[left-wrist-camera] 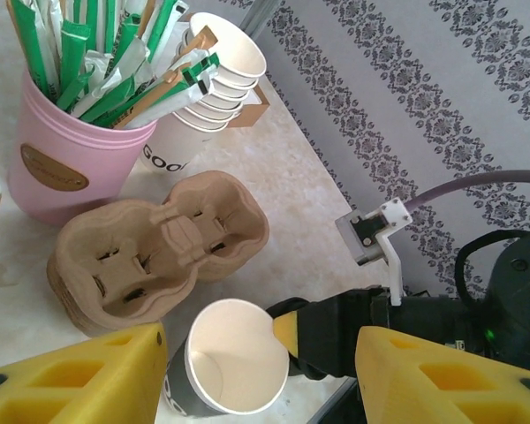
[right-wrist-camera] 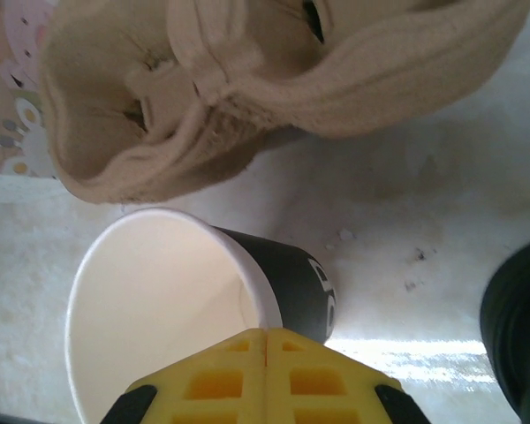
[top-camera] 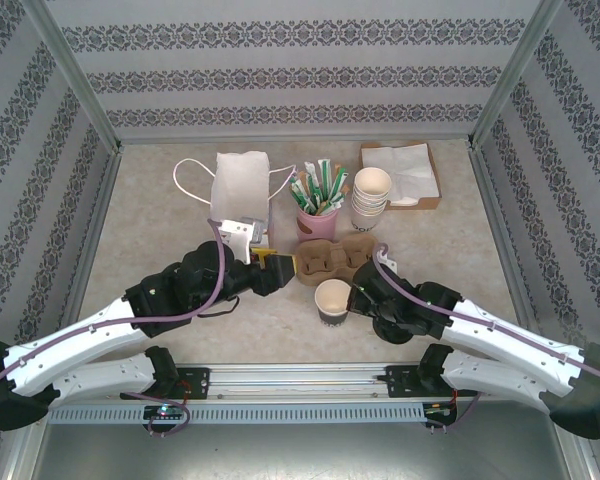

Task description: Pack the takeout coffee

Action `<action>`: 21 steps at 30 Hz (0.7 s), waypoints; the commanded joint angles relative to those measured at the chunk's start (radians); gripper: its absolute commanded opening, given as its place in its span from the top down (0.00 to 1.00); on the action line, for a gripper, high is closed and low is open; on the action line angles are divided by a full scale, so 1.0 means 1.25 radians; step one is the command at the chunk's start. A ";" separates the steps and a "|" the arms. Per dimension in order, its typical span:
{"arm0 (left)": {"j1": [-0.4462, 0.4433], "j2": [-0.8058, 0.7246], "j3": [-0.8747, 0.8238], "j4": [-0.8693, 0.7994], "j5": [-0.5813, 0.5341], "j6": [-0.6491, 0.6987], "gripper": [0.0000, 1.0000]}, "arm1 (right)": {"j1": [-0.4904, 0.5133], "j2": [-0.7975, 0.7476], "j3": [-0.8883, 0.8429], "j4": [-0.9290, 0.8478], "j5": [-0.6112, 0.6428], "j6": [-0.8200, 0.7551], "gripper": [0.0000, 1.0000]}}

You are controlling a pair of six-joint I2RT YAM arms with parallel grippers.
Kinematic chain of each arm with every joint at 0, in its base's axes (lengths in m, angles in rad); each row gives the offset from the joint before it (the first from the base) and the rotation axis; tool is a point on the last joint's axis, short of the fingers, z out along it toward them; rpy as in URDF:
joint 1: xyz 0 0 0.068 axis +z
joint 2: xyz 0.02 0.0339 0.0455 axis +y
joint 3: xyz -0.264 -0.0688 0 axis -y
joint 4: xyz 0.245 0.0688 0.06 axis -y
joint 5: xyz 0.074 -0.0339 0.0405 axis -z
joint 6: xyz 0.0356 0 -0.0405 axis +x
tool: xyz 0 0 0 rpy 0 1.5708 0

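Observation:
The takeout coffee cup (top-camera: 332, 298) stands lidless and empty on the table, dark outside with white lettering and white inside (left-wrist-camera: 225, 353) (right-wrist-camera: 159, 300). My right gripper (top-camera: 362, 290) is shut on its rim from the right side (right-wrist-camera: 267, 340). Just behind the cup lies a brown pulp cup carrier (top-camera: 330, 255) (left-wrist-camera: 150, 247) (right-wrist-camera: 247, 88) with empty wells. My left gripper (top-camera: 270, 265) is open at the carrier's left end. In the left wrist view its yellow fingers (left-wrist-camera: 71, 380) frame the cup without touching it.
A pink cup of green and white stick packets (top-camera: 317, 220) stands behind the carrier. Right of it is a stack of lidless cream cups (top-camera: 370, 195). A white paper bag (top-camera: 242, 185) stands at the back left, and a tray of napkins (top-camera: 405, 175) at the back right.

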 commanded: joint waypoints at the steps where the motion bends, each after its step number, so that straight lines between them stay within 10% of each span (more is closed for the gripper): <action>1: -0.013 -0.013 -0.011 0.023 -0.015 -0.011 0.41 | 0.008 -0.006 -0.019 0.065 0.058 0.005 1.00; 21: -0.012 -0.017 -0.033 0.014 -0.014 -0.014 0.40 | 0.012 0.024 0.017 -0.043 0.081 0.030 0.77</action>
